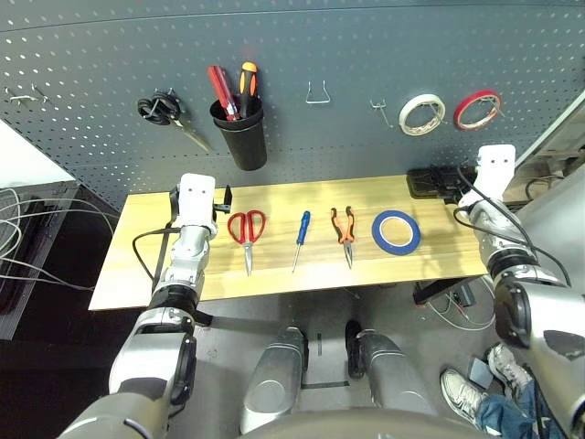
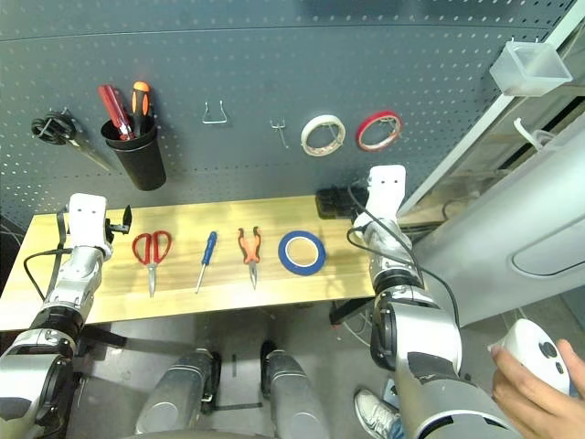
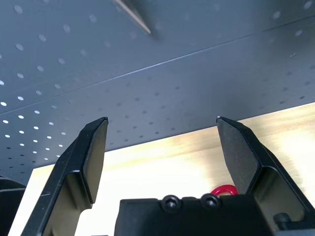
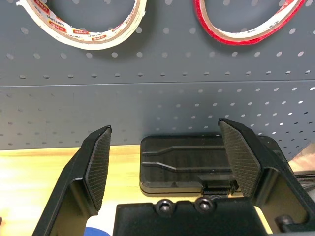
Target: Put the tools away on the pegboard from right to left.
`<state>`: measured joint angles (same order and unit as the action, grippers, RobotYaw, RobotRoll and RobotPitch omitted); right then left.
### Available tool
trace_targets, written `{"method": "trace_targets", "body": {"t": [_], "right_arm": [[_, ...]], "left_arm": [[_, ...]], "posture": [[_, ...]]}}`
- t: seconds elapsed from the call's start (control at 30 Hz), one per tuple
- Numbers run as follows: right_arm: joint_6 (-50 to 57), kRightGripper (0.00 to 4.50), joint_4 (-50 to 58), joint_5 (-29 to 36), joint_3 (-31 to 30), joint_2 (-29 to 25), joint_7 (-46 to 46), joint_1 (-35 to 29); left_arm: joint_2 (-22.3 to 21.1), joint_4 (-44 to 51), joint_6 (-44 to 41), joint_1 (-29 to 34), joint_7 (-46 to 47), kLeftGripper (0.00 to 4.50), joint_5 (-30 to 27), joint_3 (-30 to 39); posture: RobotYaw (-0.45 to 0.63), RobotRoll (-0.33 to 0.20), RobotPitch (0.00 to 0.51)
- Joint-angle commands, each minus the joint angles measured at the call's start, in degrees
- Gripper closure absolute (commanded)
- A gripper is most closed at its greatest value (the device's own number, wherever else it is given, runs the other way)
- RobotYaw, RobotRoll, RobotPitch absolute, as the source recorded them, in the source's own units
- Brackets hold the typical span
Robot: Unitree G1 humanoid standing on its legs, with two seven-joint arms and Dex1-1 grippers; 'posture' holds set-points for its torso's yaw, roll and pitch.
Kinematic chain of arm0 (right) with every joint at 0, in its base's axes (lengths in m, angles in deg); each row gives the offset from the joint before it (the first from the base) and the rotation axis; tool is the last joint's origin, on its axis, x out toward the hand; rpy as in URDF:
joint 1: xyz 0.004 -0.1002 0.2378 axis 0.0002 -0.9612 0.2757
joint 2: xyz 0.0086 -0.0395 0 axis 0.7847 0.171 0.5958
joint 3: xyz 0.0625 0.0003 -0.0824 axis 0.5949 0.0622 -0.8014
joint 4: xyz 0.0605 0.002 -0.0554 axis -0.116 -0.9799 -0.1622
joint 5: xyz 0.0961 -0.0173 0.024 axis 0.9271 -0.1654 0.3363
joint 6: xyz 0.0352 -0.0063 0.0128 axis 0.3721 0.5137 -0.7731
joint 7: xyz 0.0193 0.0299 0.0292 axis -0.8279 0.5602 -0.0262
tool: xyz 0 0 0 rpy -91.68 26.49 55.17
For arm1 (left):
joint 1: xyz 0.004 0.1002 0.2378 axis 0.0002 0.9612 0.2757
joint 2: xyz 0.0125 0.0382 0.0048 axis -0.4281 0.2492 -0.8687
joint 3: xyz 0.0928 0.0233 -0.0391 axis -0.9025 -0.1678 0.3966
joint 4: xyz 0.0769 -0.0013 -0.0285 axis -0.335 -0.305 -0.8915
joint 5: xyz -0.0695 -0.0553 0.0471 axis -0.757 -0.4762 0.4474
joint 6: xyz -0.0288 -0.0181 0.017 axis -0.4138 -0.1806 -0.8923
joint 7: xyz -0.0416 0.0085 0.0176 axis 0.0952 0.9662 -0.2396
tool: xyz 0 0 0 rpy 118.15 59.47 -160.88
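Four tools lie in a row on the wooden table (image 1: 137,265): red-handled scissors (image 1: 247,230), a small blue-handled screwdriver (image 1: 301,238), orange-and-black pliers (image 1: 345,234) and a blue tape roll (image 1: 396,231) at the right. Behind the table rises the dark grey pegboard (image 1: 366,46). My left gripper (image 3: 162,120) is open and holds nothing. It hovers over the table just left of the scissors, facing the board. My right gripper (image 4: 165,129) is also open and holds nothing, at the table's right end, beyond the tape roll and facing a black box (image 4: 187,162).
On the board hang black-handled scissors (image 1: 160,110), a black cup holder (image 1: 243,137) with screwdrivers, a bare wire hook (image 1: 317,93), a small hook (image 1: 379,110), a white tape roll (image 1: 421,113) and a red one (image 1: 477,109). A person's hand (image 2: 539,375) is at the lower right.
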<state>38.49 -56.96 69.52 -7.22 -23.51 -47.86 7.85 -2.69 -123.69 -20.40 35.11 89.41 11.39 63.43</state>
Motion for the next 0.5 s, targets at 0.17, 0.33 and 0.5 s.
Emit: {"method": "trace_targets", "body": {"t": [0.17,0.33,0.5], "right_arm": [[-0.02,0.00,-0.72,1.15,2.16,-0.93,0.58,0.24],[4.69,0.00,-0.10,2.09,2.48,-1.27,2.89,-0.16],[10.90,0.00,1.11,1.36,0.60,-0.07,4.96,-2.37]], "left_arm": [[0.51,1.20,1.06,1.54,-0.72,0.01,0.66,-0.59],[1.48,5.88,2.25,2.65,-9.95,0.01,2.51,-6.06],[2.23,11.22,0.16,3.91,-14.12,0.01,2.77,-8.47]], "posture": [[0.10,0.000,0.172],[0.09,0.000,0.189],[0.08,0.000,0.230]]}}
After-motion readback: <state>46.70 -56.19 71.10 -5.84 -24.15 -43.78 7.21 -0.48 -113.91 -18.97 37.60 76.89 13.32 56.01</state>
